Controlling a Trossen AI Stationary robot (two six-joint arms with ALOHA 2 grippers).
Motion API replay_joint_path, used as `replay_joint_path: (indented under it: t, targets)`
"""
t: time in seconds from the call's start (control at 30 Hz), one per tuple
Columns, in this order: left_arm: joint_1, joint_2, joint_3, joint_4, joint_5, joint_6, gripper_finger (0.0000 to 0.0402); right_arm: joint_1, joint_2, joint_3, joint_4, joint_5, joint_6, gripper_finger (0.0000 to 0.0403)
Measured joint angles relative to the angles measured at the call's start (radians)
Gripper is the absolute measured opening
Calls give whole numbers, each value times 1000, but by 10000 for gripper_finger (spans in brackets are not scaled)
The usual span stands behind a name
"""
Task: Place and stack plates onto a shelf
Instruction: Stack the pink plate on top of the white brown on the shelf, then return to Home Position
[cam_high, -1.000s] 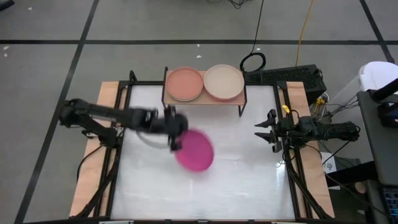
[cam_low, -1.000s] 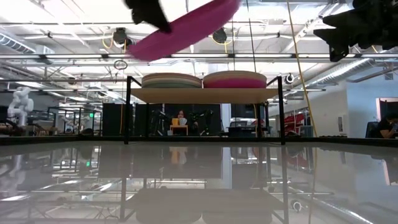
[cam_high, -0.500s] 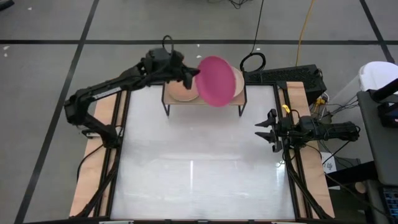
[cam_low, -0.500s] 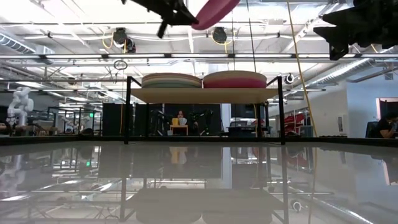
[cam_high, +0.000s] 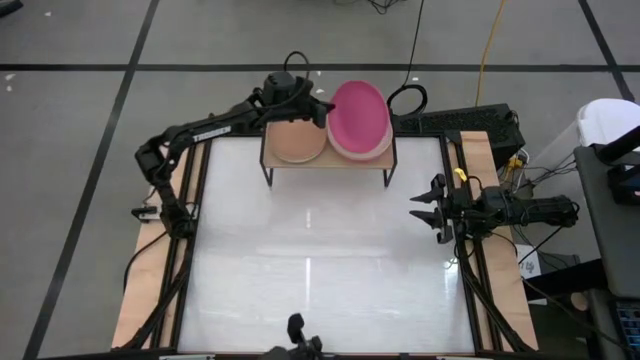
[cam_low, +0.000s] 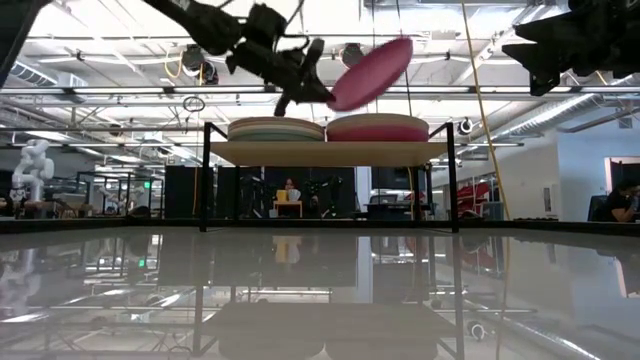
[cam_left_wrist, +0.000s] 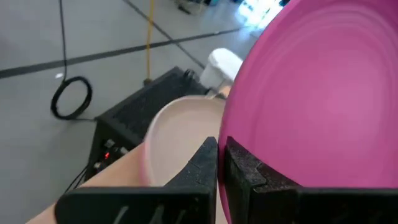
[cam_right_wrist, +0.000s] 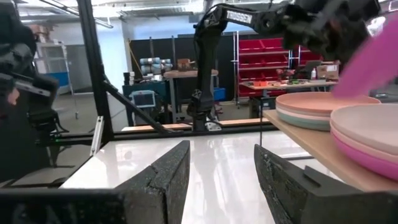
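Note:
A magenta plate (cam_high: 359, 116) hangs tilted above the right stack (cam_low: 377, 128) on the wooden shelf (cam_high: 330, 160), held by my left gripper (cam_high: 318, 112), which is shut on it. In the low view the plate (cam_low: 370, 73) slopes up toward the right, clear of the stack. The left stack (cam_high: 295, 142) has a peach plate on top. The right stack's beige top plate (cam_left_wrist: 180, 137) shows under the magenta one. My right gripper (cam_high: 428, 208) is open, waiting over the table's right edge. My left gripper pinches the magenta plate's rim (cam_left_wrist: 225, 146) at its left side, one finger on each face. The fingers (cam_left_wrist: 205, 168) come level from the table's left. The plate is lifted clear and tilted, its free side higher.
The shelf stands on black legs (cam_low: 206, 175) at the table's far edge. Black frame rails (cam_high: 195, 230) run along both sides of the white tabletop. A cable coil (cam_high: 406, 98) and a black box (cam_high: 470, 125) lie beyond the shelf.
My left gripper has carried the magenta plate from over the table's middle up and toward the far edge, then right over the shelf. The plate has come down closer to the right stack, staying tilted. The gripper stays shut on it.

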Motion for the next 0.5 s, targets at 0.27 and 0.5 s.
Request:
replay_joint_path:
  t: [0.27,0.5]
  targets:
    - [15,35,0,-2,70,84,53,0,0,0,0,0,-21,160]
    - [5,32,0,25,70,95,118,0,0,0,0,0,-28,160]
